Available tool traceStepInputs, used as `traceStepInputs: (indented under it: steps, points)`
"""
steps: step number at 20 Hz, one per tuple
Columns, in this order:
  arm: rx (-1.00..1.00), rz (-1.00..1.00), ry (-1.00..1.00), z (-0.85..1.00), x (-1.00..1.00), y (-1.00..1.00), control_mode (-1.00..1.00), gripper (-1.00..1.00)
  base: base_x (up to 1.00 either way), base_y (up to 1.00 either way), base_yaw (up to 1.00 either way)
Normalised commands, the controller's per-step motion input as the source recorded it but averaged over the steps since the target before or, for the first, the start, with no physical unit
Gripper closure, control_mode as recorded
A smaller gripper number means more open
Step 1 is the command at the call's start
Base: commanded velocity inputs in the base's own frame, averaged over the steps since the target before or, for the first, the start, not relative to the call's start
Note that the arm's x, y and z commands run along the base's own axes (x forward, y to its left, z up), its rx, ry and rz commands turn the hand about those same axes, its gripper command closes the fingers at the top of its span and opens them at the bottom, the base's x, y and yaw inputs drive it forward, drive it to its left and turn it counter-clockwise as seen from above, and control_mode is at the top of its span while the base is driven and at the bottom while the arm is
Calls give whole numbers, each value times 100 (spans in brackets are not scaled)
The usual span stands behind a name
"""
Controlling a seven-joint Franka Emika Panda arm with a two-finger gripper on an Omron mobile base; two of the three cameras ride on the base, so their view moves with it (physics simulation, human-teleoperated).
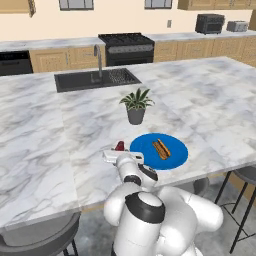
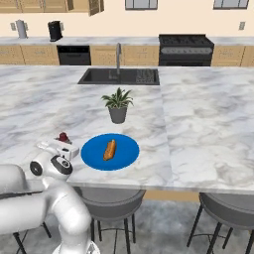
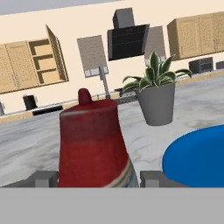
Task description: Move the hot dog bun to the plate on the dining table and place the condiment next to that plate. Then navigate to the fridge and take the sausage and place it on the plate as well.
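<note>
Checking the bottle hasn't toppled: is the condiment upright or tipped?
Upright. In the hand view the condiment stands with its narrow top pointing up, between the hand's fingertips, beside the blue plate.

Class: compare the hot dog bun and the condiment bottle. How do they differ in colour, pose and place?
The hot dog bun is orange-brown; the condiment bottle is dark red. The bun lies flat, the bottle stands upright. The bun rests on the blue plate, the bottle beside it, between the hand's fingers. Both are small.

I am reading no legible text, brand or number; the condiment (image 3: 94,144) label is showing only coloured stripes.
</note>
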Motion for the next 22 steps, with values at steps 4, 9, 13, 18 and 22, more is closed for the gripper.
traceStepInputs:
  steps: [4,9,13,18,22]
  points:
    - [0,0,0,-18,20,8,-100,100,0,0,0]
    - [0,0,0,-25,22,13,-100,100,0,0,0]
    - [0,0,-7,-34,14,21,-100,100,0,0,0]
    - [0,2,-24,-36,11,17,-100,100,0,0,0]
    - [0,2,-20,-38,13,15,-100,100,0,0,0]
